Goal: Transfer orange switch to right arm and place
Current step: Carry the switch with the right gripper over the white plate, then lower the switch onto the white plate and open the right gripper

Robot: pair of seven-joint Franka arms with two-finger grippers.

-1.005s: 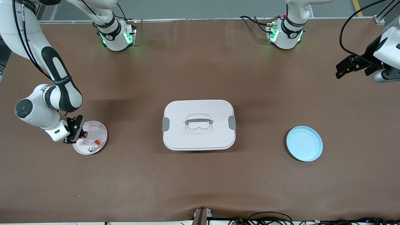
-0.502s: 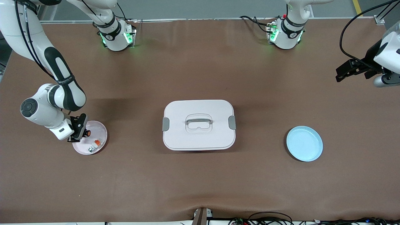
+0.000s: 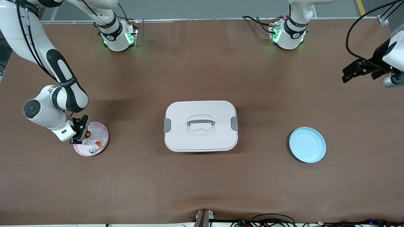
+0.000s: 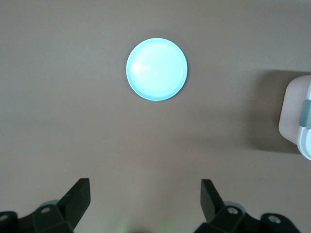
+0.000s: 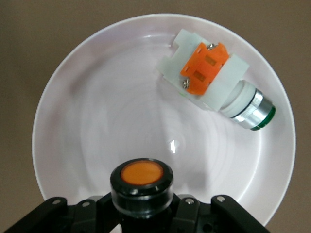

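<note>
The orange switch [image 3: 87, 134], a stubby black cylinder with a round orange end [image 5: 141, 174], is held in my right gripper [image 3: 82, 132], which is shut on its body [image 5: 141, 206]. Gripper and switch hang low over the rim of a pink plate [image 3: 104, 132] at the right arm's end of the table. Whether the switch touches the plate [image 5: 97, 107] I cannot tell. My left gripper [image 3: 349, 72] hangs high over the left arm's end of the table, open and empty [image 4: 146, 194].
A white-grey part with an orange piece [image 3: 95, 146] lies on the pink plate, seen close in the right wrist view [image 5: 214, 80]. A lidded white box [image 3: 201, 126] sits mid-table. A light blue plate [image 3: 307, 145] lies toward the left arm's end [image 4: 156, 69].
My right gripper has come down slightly with the switch in it, staying over the pink plate's rim. The left gripper has hardly moved.
</note>
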